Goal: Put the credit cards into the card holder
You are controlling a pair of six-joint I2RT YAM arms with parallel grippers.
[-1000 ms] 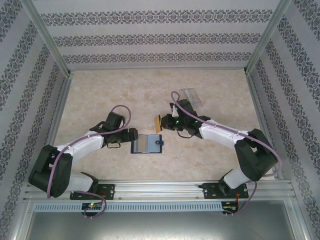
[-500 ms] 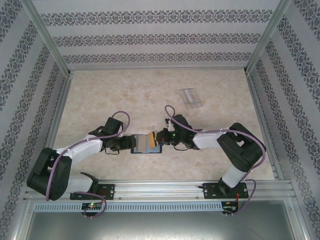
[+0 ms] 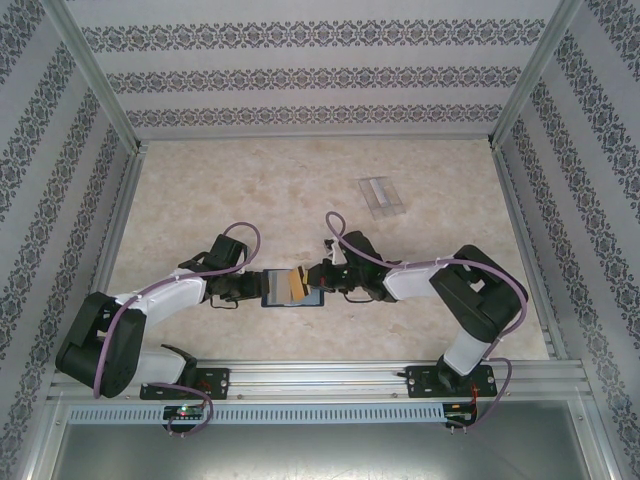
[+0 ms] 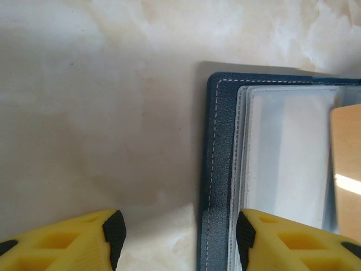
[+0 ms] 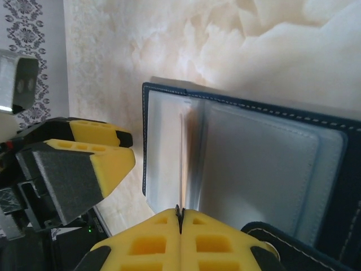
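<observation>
Right claw (image 5: 179, 217), pinching a tan credit card (image 3: 292, 284), has arrived over the open card holder (image 4: 217, 169) for insertion; left claw (image 4: 177, 231), parted, closes on its edge.

The far half of the surface (image 3: 300, 190) was free, except for a transparent case (image 3: 380, 194) at the far right. Near the middle the room was tight. The open card holder (image 4: 217, 169) lay between the left gripper (image 4: 180, 234) and the right gripper (image 5: 179, 217), which blocked it from both sides. A tan card (image 4: 347, 169) stood over its right half. Patterned walls (image 3: 60, 180) limited the left, right and far sides, and a metal rail (image 3: 320, 378) limited the near side.
</observation>
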